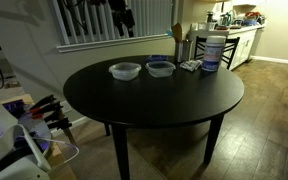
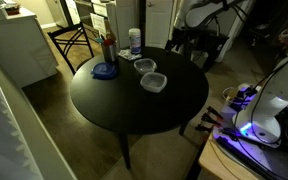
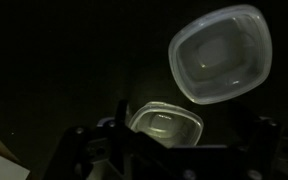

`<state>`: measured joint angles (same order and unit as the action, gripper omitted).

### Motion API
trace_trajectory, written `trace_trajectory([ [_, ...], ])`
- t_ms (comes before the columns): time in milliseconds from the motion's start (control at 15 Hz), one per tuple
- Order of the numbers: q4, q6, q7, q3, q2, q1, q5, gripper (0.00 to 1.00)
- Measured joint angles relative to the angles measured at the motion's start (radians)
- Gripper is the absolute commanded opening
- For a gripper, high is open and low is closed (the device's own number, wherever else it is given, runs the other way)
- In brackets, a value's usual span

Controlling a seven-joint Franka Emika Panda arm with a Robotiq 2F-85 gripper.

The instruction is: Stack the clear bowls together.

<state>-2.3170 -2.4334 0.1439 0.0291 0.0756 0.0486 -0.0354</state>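
Note:
Two clear bowls stand side by side on the round dark table (image 1: pixel 154 105), apart from each other. One bowl (image 1: pixel 124 70) (image 2: pixel 153 82) shows whole in the wrist view (image 3: pixel 220 52). The other bowl (image 1: pixel 160 68) (image 2: pixel 145 66) is partly hidden in the wrist view (image 3: pixel 166 120) behind my gripper's dark body. My gripper (image 3: pixel 169 150) hangs above the table over this second bowl. Its fingers look spread apart and hold nothing. I can make the gripper out in the second exterior view.
A flat blue disc (image 2: pixel 105 70) lies on the table beyond the bowls. A large white tub with a blue label (image 1: pixel 212 52) (image 2: pixel 134 42) stands near the table's edge, with a small white object (image 1: pixel 189 65) beside it. A chair stands behind the table.

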Motion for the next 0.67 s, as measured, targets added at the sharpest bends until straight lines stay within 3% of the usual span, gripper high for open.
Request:
trace_trajectory([
  [467,0.111,-0.27,0.292,0.041,-0.233,-0.001,0.009,1.0],
  [667,0.163,-0.314,0.43,0.086,-0.326,-0.019,0.006,1.0],
])
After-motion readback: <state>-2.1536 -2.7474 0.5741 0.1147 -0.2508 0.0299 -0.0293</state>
